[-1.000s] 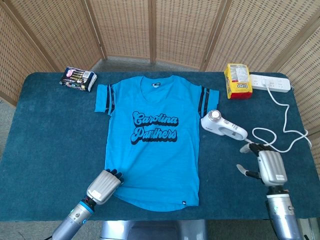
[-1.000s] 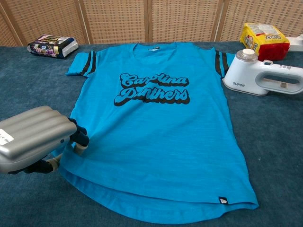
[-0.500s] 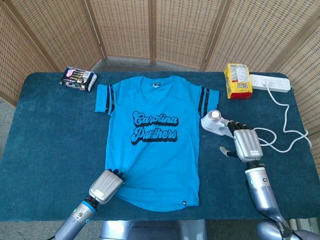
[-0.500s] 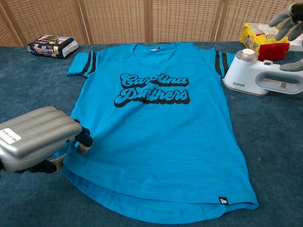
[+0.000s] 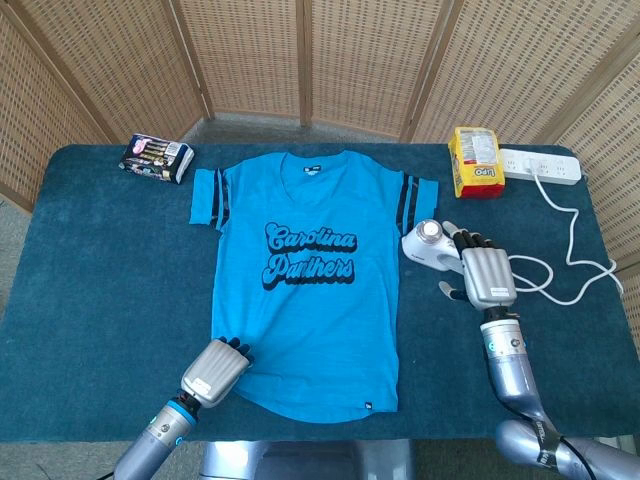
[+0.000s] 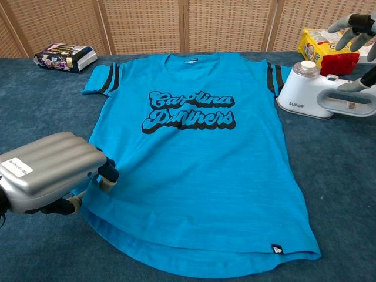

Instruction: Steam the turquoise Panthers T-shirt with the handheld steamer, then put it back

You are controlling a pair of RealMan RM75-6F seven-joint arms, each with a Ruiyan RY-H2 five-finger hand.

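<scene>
Right hand (image 5: 486,276) has slid forward over the steamer (image 5: 432,246), fingers spread, holding nothing.
Steamer lies beside the shirt (image 5: 305,275), handle pointing toward that hand; left hand (image 5: 215,370) presses the hem.

In the chest view the right hand (image 6: 356,35) is cut off at the frame's upper right edge — only fingers show. In the head view it hides the steamer (image 5: 428,246) handle — grip cannot be told.

one T-shirt (image 5: 305,280), one steamer (image 5: 432,245), two snack packs (image 5: 157,157), one power strip (image 5: 540,165)
</scene>
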